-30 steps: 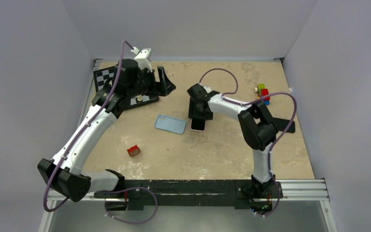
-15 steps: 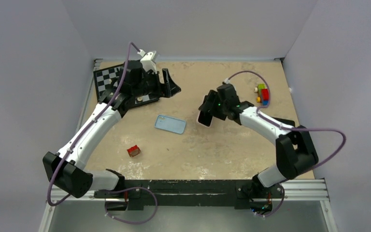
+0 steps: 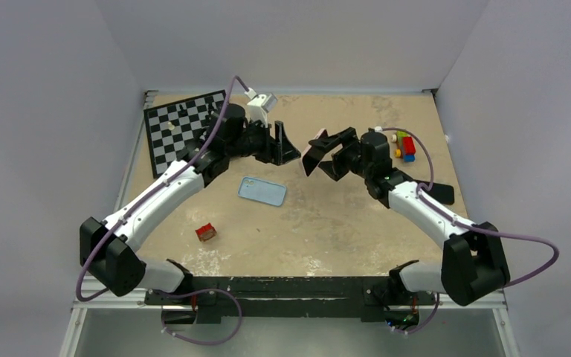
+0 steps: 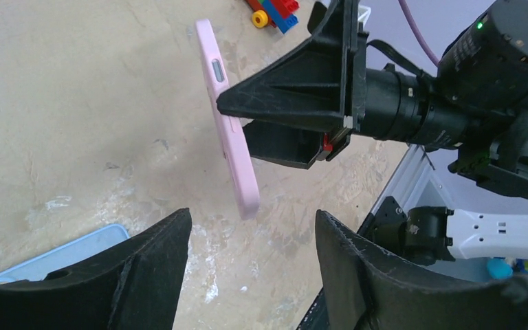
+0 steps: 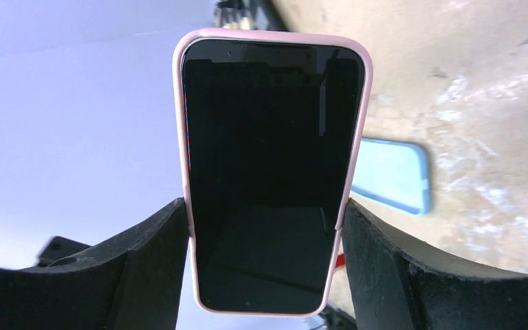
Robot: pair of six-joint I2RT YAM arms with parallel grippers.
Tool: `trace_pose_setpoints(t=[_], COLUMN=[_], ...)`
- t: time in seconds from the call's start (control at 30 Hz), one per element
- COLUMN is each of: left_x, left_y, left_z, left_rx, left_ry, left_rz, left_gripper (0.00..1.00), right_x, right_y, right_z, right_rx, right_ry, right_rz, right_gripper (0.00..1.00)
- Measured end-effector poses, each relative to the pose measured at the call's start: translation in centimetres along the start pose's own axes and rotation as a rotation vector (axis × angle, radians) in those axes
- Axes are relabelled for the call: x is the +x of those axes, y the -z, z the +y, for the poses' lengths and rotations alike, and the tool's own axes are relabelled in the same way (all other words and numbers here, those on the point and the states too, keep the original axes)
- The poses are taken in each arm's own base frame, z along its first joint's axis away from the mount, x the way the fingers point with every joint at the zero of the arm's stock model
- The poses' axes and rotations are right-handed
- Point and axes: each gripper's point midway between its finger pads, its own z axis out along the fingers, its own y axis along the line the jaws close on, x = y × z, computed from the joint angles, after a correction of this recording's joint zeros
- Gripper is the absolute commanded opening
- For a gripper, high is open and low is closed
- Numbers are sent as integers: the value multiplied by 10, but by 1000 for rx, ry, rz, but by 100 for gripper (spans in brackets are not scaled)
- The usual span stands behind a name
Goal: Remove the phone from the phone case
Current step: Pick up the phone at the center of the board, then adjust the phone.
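Observation:
My right gripper is shut on a phone in a pink case and holds it in the air above the table's middle back. In the right wrist view the dark screen faces the camera, pink rim around it, the fingers pressing both long edges. In the left wrist view the pink case shows edge-on, just ahead of my open left gripper, a short gap apart. My left gripper is empty and points at the phone.
A light blue case or phone lies flat on the table below the grippers, also in the right wrist view. A chessboard is at back left, a small red block at front left, toy bricks at back right.
My right gripper has lifted the pink-cased phone off the table and swung it up. My left arm has moved right off the chessboard toward the phone.

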Motion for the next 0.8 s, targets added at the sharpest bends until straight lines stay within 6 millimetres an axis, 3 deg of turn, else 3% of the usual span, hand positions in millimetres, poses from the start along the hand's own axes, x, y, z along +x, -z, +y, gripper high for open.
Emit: trace_pose_setpoints(t=[0.1, 0.33, 0.53, 0.73, 0.8], left_x=[8, 17, 19, 21, 21], left_y=[-5, -13, -15, -15, -15], left_z=[-10, -13, -6, -2, -4], left_rx=[14, -8, -60, -89, -89], left_ry=[-37, -85, -113, -121, -125], left_rz=[16, 27, 25, 27, 27], left_gripper=[64, 52, 36, 26, 12], right_x=[2, 18, 52, 58, 57], right_y=[8, 12, 12, 21, 25], right_z=[18, 44, 53, 54, 53], right_rx=[-50, -108, -120, -134, -137], right_ry=[-48, -100, -144, -206, -219], right_rz=[-10, 5, 51, -11, -33], right_gripper=[0, 0, 0, 0, 0])
